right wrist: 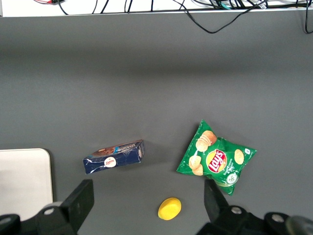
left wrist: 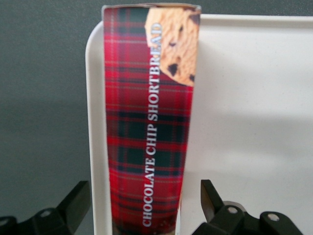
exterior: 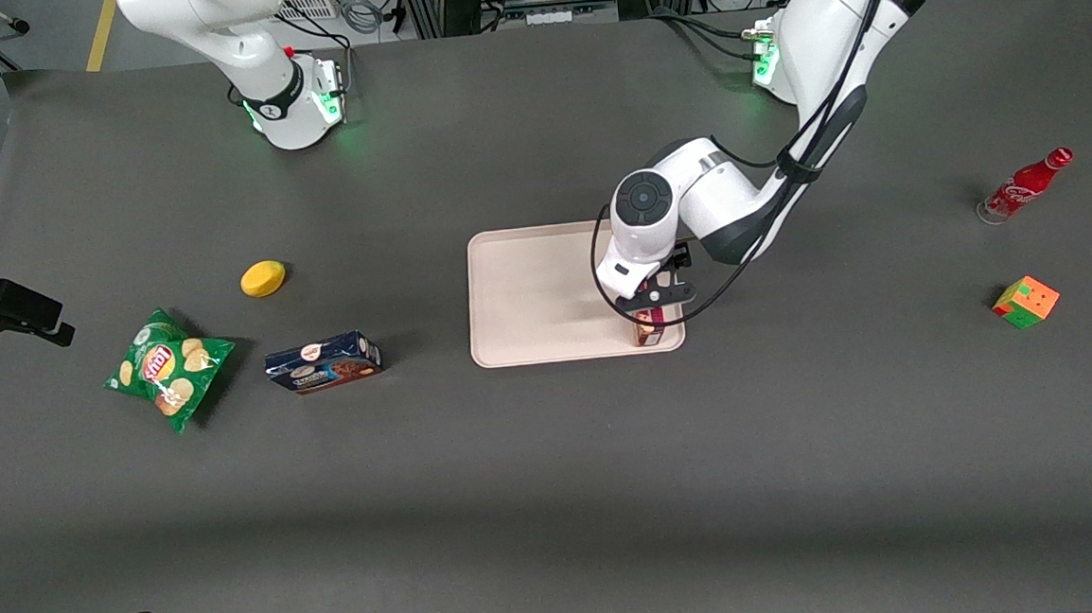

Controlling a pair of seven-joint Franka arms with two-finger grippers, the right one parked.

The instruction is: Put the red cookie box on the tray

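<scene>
Nearest to us the gripper [left wrist: 146, 208] has its jaws wide, apart from the red cookie box [left wrist: 149, 117], which lies on the tray [exterior: 526, 293] corner. We judge placing done; next, retreat gently upward.

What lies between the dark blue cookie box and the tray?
Only bare grey table separates the dark blue cookie box from the tray, as the front view shows. The gripper stands over the red cookie box.

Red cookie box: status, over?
Claw open, fingers either side of the red cookie box, not gripping. Box lies on the tray near its corner. Nothing in the way.
</scene>
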